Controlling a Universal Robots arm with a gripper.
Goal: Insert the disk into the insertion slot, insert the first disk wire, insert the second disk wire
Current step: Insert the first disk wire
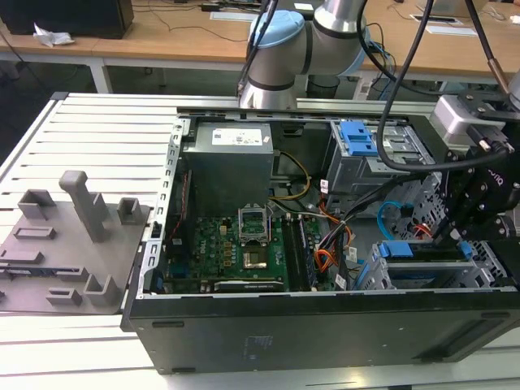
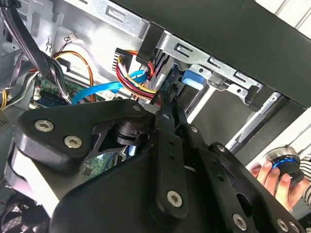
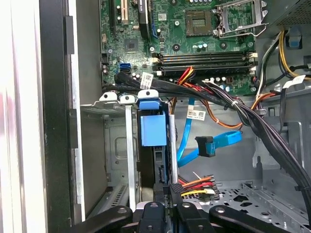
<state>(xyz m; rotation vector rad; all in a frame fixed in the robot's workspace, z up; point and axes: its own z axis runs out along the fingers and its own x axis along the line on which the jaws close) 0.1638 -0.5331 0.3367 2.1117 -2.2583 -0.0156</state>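
Exterior view: we note an open computer case (image 1: 325, 333) lying on its side on a slatted table (image 1: 97, 130), with the arm reaching down to the corner at the exterior view's right. The gripper (image 1: 455, 236) hangs just above the insertion slot (image 1: 374, 272).

The disk (image 1: 406, 250) sits in that slot. In the first wrist view its blue carrier (image 3: 153, 130) stands between the silver rails of the cage (image 3: 130, 145), edge-on to the camera.

The gripper (image 3: 167, 201) is directly at the disk's exposed edge. We judge its jaws drawn together and clamped on the black connector of the first disk wire (image 3: 194, 184), the red, orange, yellow and black bundle. The contact itself is partly hidden, so this reading is probable rather than certain. In the second wrist view the gripper (image 2: 167, 104) narrows to a point beside the same bundle (image 2: 138, 80).

The second disk wire (image 3: 228, 138) lies unheld beside the disk, its connector end apart from the drive. It curves in a light-blue loop in the exterior view (image 1: 388, 213).

We also record the motherboard (image 3: 194, 29) beyond the cage, and a person's hand (image 2: 272, 179) resting on a round knob (image 2: 284, 162) outside the case.
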